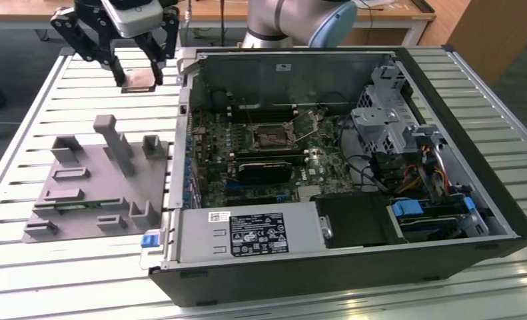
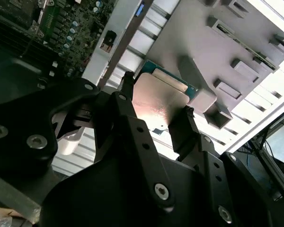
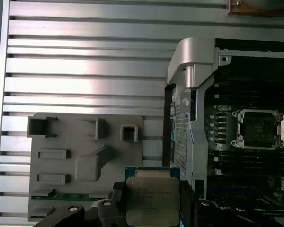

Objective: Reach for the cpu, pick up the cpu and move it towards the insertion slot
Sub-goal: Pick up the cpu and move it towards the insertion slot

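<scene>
A black gripper (image 1: 142, 81) on a robot arm hangs over a slatted metal table (image 1: 58, 280). Its jaws are pinching the cpu (image 1: 140, 81) by two opposite edges. The cpu is a flat square chip with a pale metal top and a thin green rim. It sits squarely between the two fingertips, with its metal top facing back toward the wrist. In the second wrist view the black fingers (image 2: 132, 113) press against either side of the chip, and its silver top spans the gap between them.

Beyond the jaws, on the table, lies a grey plastic fixture block (image 3: 85, 156) with raised posts and shallow pockets. In the exterior view the held chip is well apart from this block.

To one side of the jaws is an open computer case (image 1: 476, 220), lying flat with its motherboard (image 1: 217, 150) exposed. The insertion slot (image 3: 255, 130), a square socket with a dark centre and a silver metal frame, sits on that board. It is well apart from the jaws, and the case's silver side wall (image 3: 191, 61) stands between the socket and the held chip.
</scene>
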`<state>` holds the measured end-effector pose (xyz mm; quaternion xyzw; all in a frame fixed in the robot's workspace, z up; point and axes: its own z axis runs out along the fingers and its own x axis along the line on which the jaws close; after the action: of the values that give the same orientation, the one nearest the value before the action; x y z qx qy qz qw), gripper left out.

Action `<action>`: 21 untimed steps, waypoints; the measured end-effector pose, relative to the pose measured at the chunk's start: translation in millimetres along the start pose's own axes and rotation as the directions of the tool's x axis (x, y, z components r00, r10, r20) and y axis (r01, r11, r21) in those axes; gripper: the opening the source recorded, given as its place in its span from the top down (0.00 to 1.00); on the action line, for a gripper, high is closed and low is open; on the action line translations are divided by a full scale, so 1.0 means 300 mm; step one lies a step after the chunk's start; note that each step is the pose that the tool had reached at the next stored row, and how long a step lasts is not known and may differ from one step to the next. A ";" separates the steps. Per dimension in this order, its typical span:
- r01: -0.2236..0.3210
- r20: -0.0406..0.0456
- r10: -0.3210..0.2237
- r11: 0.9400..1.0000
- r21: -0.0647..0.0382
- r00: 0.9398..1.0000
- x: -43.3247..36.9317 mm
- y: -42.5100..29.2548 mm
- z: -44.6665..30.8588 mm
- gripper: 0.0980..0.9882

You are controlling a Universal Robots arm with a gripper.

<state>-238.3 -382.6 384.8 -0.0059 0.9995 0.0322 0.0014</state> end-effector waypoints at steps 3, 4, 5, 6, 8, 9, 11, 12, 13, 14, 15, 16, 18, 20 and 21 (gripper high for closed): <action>0.000 0.000 0.000 1.000 0.000 1.000 -0.033 0.000 0.000 0.50; 0.000 0.000 0.000 1.000 0.000 1.000 -0.044 0.000 0.000 0.50; 0.000 0.000 0.000 1.000 0.000 1.000 -0.054 -0.001 0.000 0.50; 0.000 0.000 0.000 1.000 0.000 1.000 -0.065 -0.001 0.001 0.50; -0.001 0.000 0.001 1.000 0.000 1.000 -0.088 -0.001 0.001 0.50; -0.001 0.000 0.001 1.000 0.000 1.000 -0.099 -0.001 0.001 0.50; -0.001 0.000 0.001 1.000 0.000 1.000 -0.121 -0.001 0.001 0.50; -0.001 0.000 0.001 1.000 0.000 1.000 -0.132 -0.001 0.001 0.50; -0.001 0.000 0.001 1.000 0.000 1.000 -0.144 -0.001 0.001 0.50; -0.001 0.000 0.001 1.000 0.000 1.000 -0.155 -0.002 0.001 0.50; -0.001 0.001 0.001 1.000 0.000 1.000 -0.166 -0.002 0.002 0.50; -0.002 0.001 0.002 1.000 0.000 1.000 -0.177 -0.002 0.002 0.50; -0.002 0.001 0.002 1.000 0.000 1.000 -0.199 -0.002 0.002 0.50; -0.002 0.001 0.002 1.000 0.000 1.000 -0.221 -0.001 0.002 0.50; -0.002 0.001 0.002 1.000 0.000 1.000 -0.231 -0.001 0.003 0.50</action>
<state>-169.1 -381.9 384.3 -0.0048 0.9995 0.0322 0.0017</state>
